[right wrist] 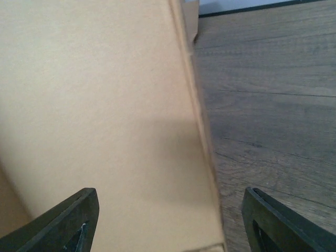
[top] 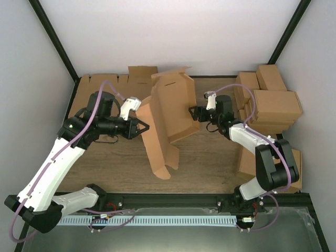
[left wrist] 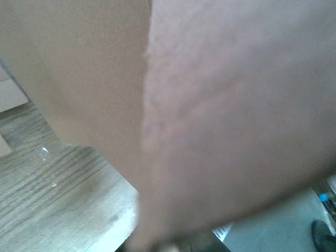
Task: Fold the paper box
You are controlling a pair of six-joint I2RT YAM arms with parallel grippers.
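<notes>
The paper box (top: 170,113) is a brown cardboard mailer standing half folded in the middle of the table, its panels tilted up and a long flap reaching toward the near edge. My left gripper (top: 144,127) is shut, its tips pressed against the box's left panel. In the left wrist view blurred cardboard (left wrist: 220,105) hides the fingers, so I cannot see whether any cardboard is pinched. My right gripper (top: 193,113) is open at the box's right side. In the right wrist view my right gripper (right wrist: 171,193) has its dark fingers straddling a panel (right wrist: 105,105) and its edge without touching it.
Flat notched cardboard sheets (top: 105,84) lie at the back left. Brown cartons (top: 273,100) are stacked along the right side, with more (top: 247,160) near the right arm's base. Black frame posts rise at both back corners. Wood tabletop (right wrist: 273,105) shows right of the panel.
</notes>
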